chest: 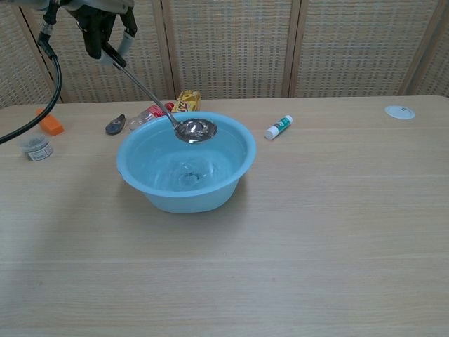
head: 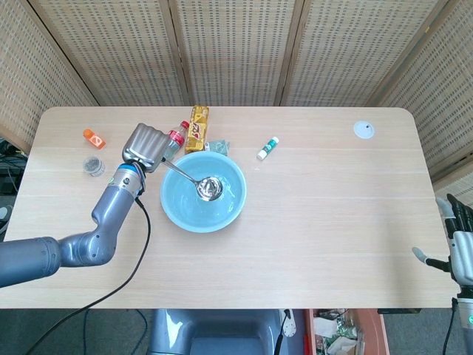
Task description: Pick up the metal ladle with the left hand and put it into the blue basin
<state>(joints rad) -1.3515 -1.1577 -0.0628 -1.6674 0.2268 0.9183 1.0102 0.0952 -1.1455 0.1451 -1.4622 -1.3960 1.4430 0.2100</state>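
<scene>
My left hand (head: pixel 145 146) grips the ladle (chest: pixel 194 129) by its handle, bowl raised over the blue basin (chest: pixel 235 175). Right hand (head: pixel 460 248) open, fingers apart, beside the table edge.

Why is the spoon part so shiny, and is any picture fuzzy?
In the chest view, the metal ladle bowl mirrors bright light above the blue basin; in the head view it glints too. Both views look sharp; the left hand is cropped at the chest view's top.

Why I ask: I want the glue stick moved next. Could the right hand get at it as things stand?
Probably yes, with a long reach: the right hand is open at the table's near right edge, and bare tabletop lies between it and the glue stick.
</scene>
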